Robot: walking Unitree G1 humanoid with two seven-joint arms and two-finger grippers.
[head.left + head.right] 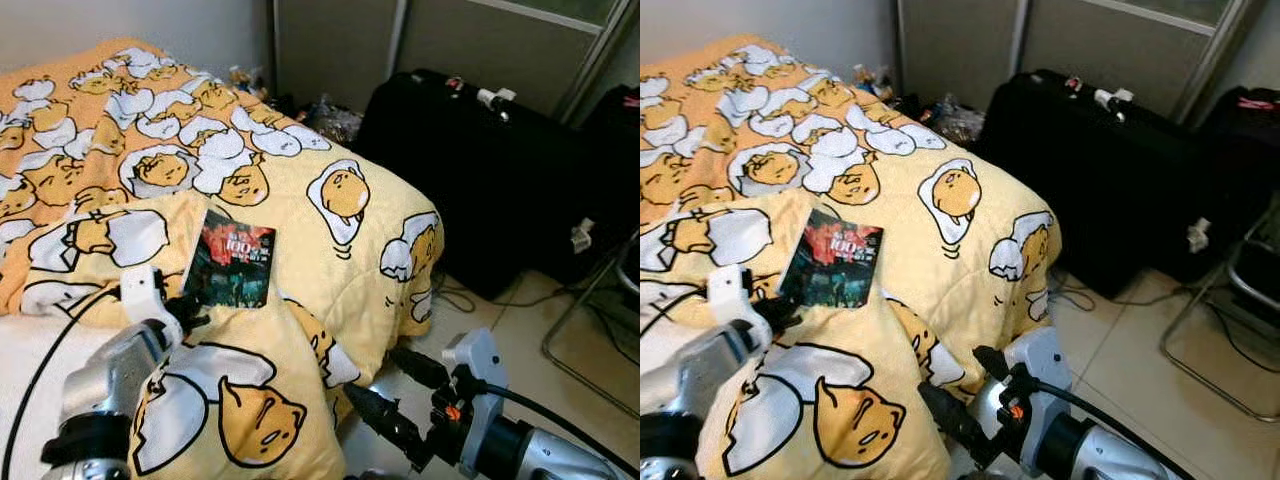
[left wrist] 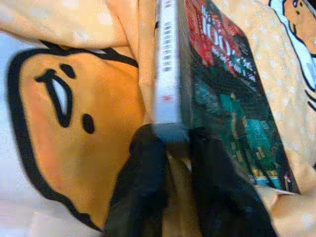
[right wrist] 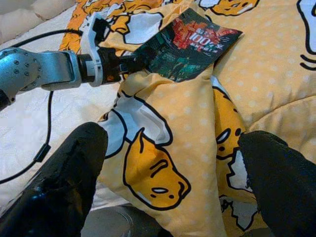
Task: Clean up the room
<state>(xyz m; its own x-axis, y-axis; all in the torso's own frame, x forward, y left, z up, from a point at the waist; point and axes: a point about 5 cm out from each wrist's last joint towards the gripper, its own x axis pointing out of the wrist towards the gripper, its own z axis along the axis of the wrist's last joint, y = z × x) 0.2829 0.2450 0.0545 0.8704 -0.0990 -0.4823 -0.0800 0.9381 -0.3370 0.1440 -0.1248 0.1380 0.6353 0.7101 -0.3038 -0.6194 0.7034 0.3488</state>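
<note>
A yellow egg-print quilt [image 1: 330,250] drapes over the bed's corner beside bare floor [image 1: 520,330] and black bags [image 1: 470,150], where the left gripper [image 1: 190,310] clamps the book's [image 1: 232,260] near corner and the right gripper [image 1: 395,385] hangs spread wide off the edge.

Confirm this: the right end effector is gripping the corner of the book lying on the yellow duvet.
Wrong arm. The left end effector grips the book at its corner on the yellow duvet, as the left wrist view shows. The right end effector hangs open beside the bed.
</note>
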